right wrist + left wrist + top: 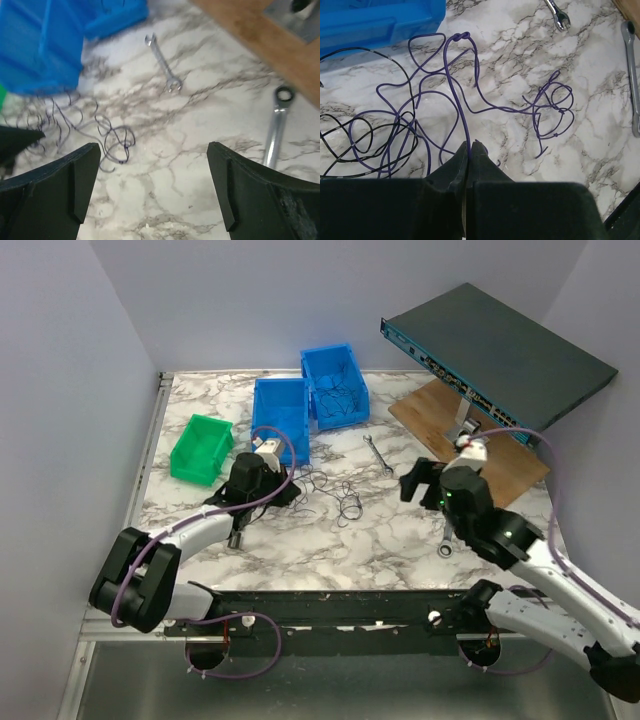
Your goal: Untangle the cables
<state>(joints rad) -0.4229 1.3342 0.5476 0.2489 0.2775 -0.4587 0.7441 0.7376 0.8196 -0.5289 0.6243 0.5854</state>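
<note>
Cables (345, 502) sprawl on surface (330, 545) just in front of blue bin (280, 412). Left jaws clenched on purple strand (461, 110). Right jaws spread wide, empty, away from bin. Pulling-apart step in hand. Next, probably: right jaws pinch curly clump (552, 107) and draw it off gently.

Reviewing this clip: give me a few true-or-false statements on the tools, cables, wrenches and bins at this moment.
1. The left tool is shut on a purple cable. True.
2. The right tool grips a wrench. False: the right tool is open and empty.
3. Two wrenches lie on the table. True.
4. The green bin sits right of both blue bins. False: the green bin sits left of the blue bins.
</note>
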